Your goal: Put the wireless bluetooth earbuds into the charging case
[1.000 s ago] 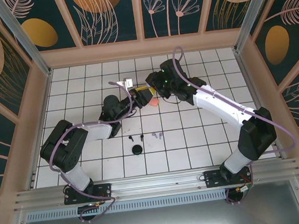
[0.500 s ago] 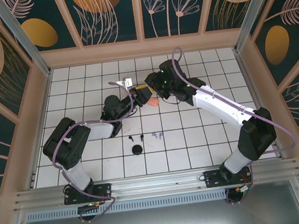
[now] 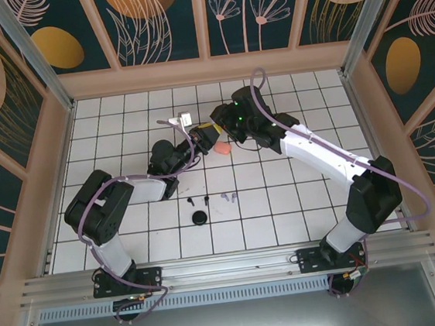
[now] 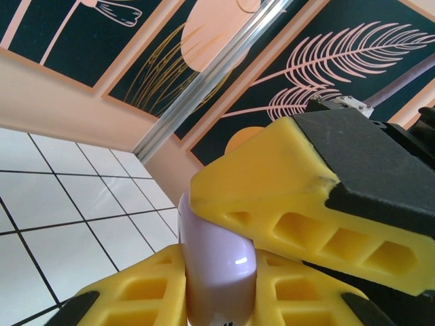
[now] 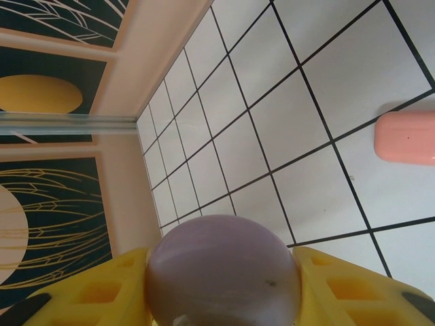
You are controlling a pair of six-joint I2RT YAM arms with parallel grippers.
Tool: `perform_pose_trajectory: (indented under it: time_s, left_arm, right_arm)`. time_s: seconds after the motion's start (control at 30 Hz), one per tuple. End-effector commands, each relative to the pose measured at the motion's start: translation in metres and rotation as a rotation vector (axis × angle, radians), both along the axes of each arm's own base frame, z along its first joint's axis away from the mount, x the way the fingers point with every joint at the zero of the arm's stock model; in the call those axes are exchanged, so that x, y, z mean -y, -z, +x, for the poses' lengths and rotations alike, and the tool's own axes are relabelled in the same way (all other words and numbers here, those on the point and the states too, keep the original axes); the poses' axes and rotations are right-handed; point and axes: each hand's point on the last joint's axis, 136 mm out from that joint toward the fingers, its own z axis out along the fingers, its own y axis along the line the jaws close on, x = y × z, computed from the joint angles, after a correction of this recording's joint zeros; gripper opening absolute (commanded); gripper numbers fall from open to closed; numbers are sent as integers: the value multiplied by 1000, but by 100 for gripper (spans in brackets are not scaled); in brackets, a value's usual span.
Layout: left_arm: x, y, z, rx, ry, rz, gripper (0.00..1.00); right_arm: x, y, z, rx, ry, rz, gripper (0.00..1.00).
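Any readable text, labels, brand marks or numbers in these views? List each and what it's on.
No text can be read in any view.
The white tag in the top view is too small to read.
The lilac case shows no print.
The salmon-pink case shows no print.

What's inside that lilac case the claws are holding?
Nothing inside shows: only the smooth outer shell of the lilac case is visible, clamped by the left gripper and right gripper. Two lilac earbuds lie on the table.
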Motion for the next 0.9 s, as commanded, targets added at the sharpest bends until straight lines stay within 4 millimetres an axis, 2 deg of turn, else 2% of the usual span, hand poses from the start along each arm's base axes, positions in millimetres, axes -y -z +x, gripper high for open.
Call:
perform_pose_trajectory:
  time_s: [0.0, 0.1, 0.2, 0.3, 0.4, 0.47, 0.53, 0.7, 0.8, 0.87]
  left_arm:
    - [-1, -6, -2, 23, 1, -37, 18]
    - [-1, -7, -4, 23, 3, -37, 10]
    - [-4, -7, -5, 20, -6, -40, 1]
    - [-6, -8, -8, 23, -11, -31, 0]
    - [-9, -10, -12, 33, -13, -8, 0]
    - [-9, -9, -15, 39, -3, 13, 0]
    - [-12, -17, -21, 65, 10, 23, 0]
    - [-17, -19, -31, 93, 78, 86, 0]
    - [-18, -18, -39, 110, 133, 136, 0]
    - [-17, -19, -44, 124, 175, 165, 0]
  right_arm:
    - [-17, -25, 1, 53, -30, 73, 45]
    - [-18, -39, 3, 85, -29, 87, 64]
    - [-7, -57, 6, 133, 3, 88, 73]
    - [11, -72, 5, 175, 44, 79, 75]
    - [29, -77, 0, 202, 63, 59, 75]
    - [39, -77, -4, 220, 64, 35, 75]
    - [48, -71, -9, 234, 49, -2, 75]
    - [71, -53, -21, 299, -7, -118, 75]
    - [81, -52, -29, 406, -74, -180, 75]
    - [78, -57, -39, 509, -167, -221, 75]
